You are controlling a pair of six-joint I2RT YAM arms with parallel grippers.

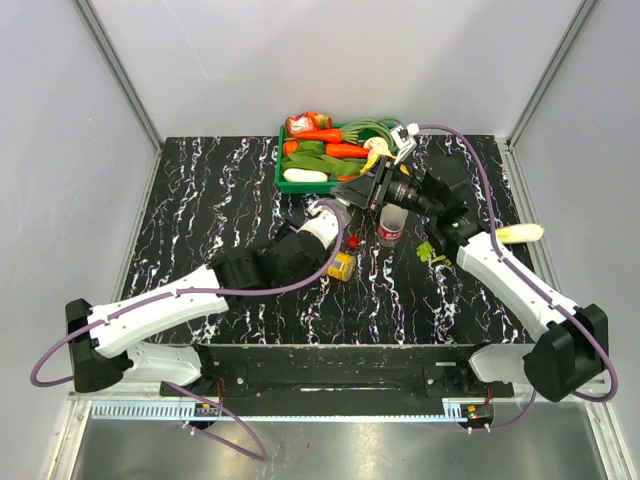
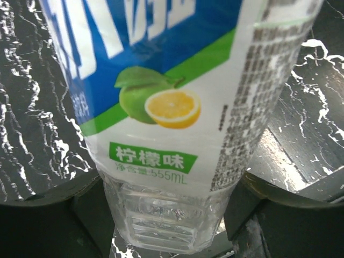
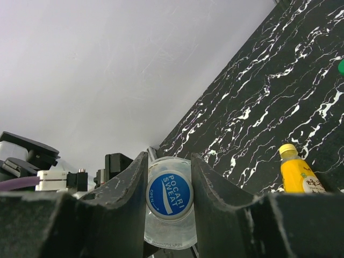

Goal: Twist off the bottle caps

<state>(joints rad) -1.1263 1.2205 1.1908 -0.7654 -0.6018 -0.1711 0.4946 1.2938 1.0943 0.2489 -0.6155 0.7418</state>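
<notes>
A clear bottle with a blue label (image 2: 161,107) fills the left wrist view, and my left gripper (image 2: 166,215) is shut on its lower body, with one dark finger (image 2: 88,212) on each side. My right gripper (image 3: 170,183) is shut on its blue cap (image 3: 170,195), which both fingers touch. In the top view the two grippers, left (image 1: 335,215) and right (image 1: 368,190), meet in front of the basket. A red-labelled bottle (image 1: 389,228) stands just right of them, and a small red cap (image 1: 354,241) lies on the table. The yellow juice bottle (image 3: 295,172) stands upright with its yellow cap (image 3: 287,149) on.
A green basket (image 1: 283,183) of vegetables sits at the back, close behind the grippers. A small green item (image 1: 432,250) lies beside the right arm and a pale vegetable (image 1: 520,233) lies near the table's right edge. White walls enclose the black marbled table (image 1: 210,210).
</notes>
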